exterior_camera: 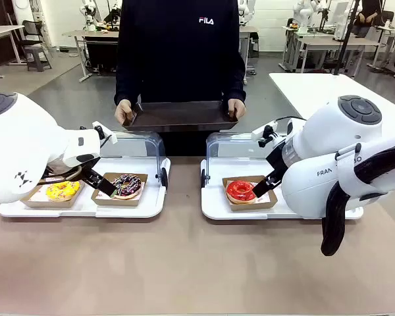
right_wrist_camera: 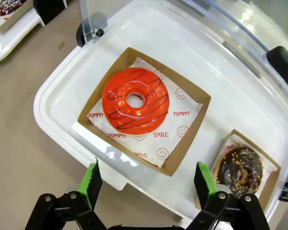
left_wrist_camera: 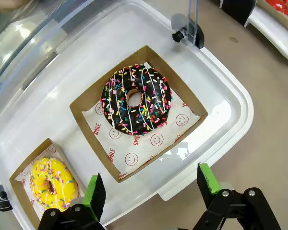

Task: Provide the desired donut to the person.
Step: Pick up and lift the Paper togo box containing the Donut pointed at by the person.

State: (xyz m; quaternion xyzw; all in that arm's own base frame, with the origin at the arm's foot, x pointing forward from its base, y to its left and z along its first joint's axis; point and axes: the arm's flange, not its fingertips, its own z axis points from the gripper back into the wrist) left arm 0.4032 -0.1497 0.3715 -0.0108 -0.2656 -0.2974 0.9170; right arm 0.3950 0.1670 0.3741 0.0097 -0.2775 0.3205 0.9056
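While apart, fingers (left_wrist_camera: 95,192) near tray rim (left_wrist_camera: 248,108)

We see bright, even light from overhead in all three views. Shadows on the counter (exterior_camera: 184,263) are soft and faint. Glare streaks the clear lid (left_wrist_camera: 29,48) and shines on the red donut (right_wrist_camera: 135,99). The white tray (right_wrist_camera: 53,100) looks nearly washed out. Both wrist views bow at their edges. The front view is sharp throughout.
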